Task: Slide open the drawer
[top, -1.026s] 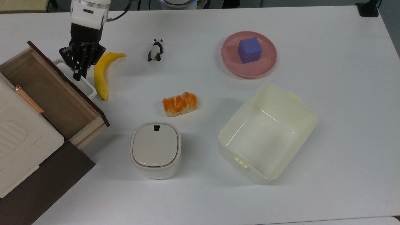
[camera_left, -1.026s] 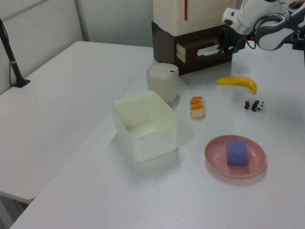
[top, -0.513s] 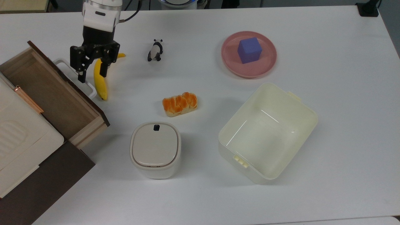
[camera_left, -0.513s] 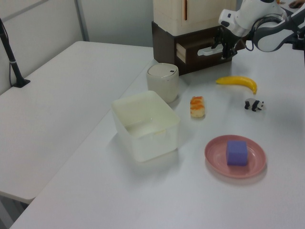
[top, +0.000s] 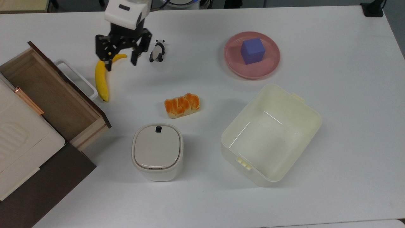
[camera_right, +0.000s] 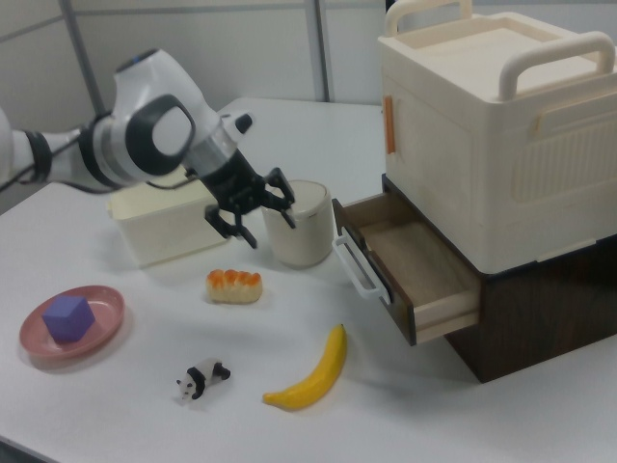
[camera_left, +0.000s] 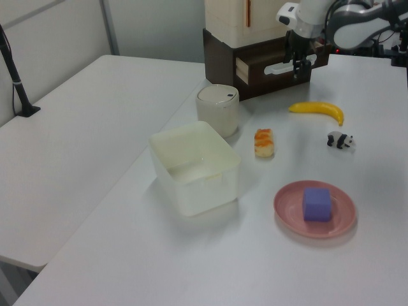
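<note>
drawer (top: 53, 91) pulled well out, tan inside showing | my hand (top: 120, 55) spread, empty, above banana (top: 102, 76) | step: opening looks done | next: lift clear

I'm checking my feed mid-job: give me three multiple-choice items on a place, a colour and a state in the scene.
1. The purple cube sits: A on the round pink plate; B in the cream plastic tub; C in the drawer.
2. The wooden drawer's loop handle is: A red; B white; C black.
3. The hand is: A shut on the handle; B open, holding nothing; C shut on the yellow banana.

Answers: A, the plate is beneath it; B, white loop; C is wrong, B: fingers spread apart above the table.
</note>
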You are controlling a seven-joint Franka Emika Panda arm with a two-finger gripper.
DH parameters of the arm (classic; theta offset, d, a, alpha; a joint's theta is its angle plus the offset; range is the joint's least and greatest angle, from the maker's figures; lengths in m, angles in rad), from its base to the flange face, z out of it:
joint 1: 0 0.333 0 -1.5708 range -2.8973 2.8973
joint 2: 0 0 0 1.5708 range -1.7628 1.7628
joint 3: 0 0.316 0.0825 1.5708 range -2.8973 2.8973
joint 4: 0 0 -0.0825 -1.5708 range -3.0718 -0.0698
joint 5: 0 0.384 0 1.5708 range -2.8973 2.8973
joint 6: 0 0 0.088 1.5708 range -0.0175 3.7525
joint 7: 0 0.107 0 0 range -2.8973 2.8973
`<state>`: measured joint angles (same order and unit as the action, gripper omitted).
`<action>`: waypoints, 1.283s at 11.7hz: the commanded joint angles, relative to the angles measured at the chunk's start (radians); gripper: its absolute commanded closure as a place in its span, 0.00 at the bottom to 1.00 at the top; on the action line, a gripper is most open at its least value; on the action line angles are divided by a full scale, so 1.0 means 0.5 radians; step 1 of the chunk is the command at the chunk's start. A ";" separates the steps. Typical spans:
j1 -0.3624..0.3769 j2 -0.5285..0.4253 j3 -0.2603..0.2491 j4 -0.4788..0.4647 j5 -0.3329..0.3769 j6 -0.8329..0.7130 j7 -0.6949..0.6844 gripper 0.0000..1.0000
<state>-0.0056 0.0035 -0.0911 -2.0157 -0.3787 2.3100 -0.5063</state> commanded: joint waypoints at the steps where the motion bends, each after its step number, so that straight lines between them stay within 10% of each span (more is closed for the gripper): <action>1: 0.079 -0.013 -0.017 0.282 0.492 -0.492 0.251 0.14; 8: 0.168 -0.004 -0.020 0.531 0.613 -0.980 1.021 0.00; 15: 0.161 0.014 -0.023 0.721 0.681 -1.337 1.013 0.00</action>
